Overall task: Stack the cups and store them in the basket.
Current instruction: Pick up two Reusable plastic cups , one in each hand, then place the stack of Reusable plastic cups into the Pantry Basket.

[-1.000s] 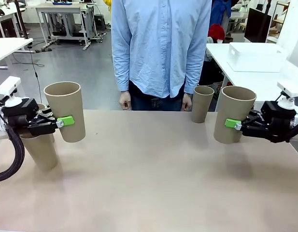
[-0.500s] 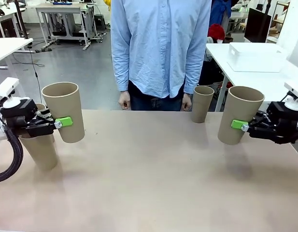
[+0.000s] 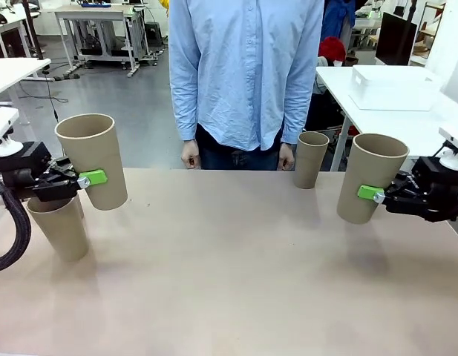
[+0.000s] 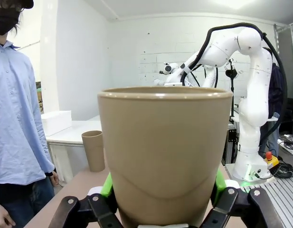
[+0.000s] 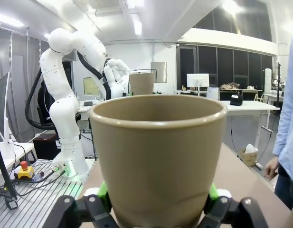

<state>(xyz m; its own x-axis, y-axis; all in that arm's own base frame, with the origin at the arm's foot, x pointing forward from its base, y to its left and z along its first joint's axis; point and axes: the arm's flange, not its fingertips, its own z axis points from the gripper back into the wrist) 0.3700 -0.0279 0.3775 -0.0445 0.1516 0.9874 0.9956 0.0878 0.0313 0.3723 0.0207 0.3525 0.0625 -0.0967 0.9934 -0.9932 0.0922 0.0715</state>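
My left gripper [image 3: 87,179] is shut on a tan paper cup [image 3: 91,159], held tilted in the air above another cup [image 3: 58,226] that stands at the table's left. In the left wrist view that held cup [image 4: 165,142] sits between the green pads [image 4: 107,185]. My right gripper [image 3: 371,194] is shut on a second cup [image 3: 370,185], held well above the table at the right, and the same cup [image 5: 158,152] is close up in the right wrist view. One more cup [image 3: 311,159] stands at the far edge. The white basket [image 3: 392,87] rests on a side table at back right.
A person in a light blue shirt stands at the far side, with one hand [image 3: 190,154] and the other hand [image 3: 286,157] hanging at the table's edge. The brown table [image 3: 229,282] is bare across its middle and front.
My left gripper has raised its cup and drawn it a little to the left. My right gripper has carried its cup slightly to the right.
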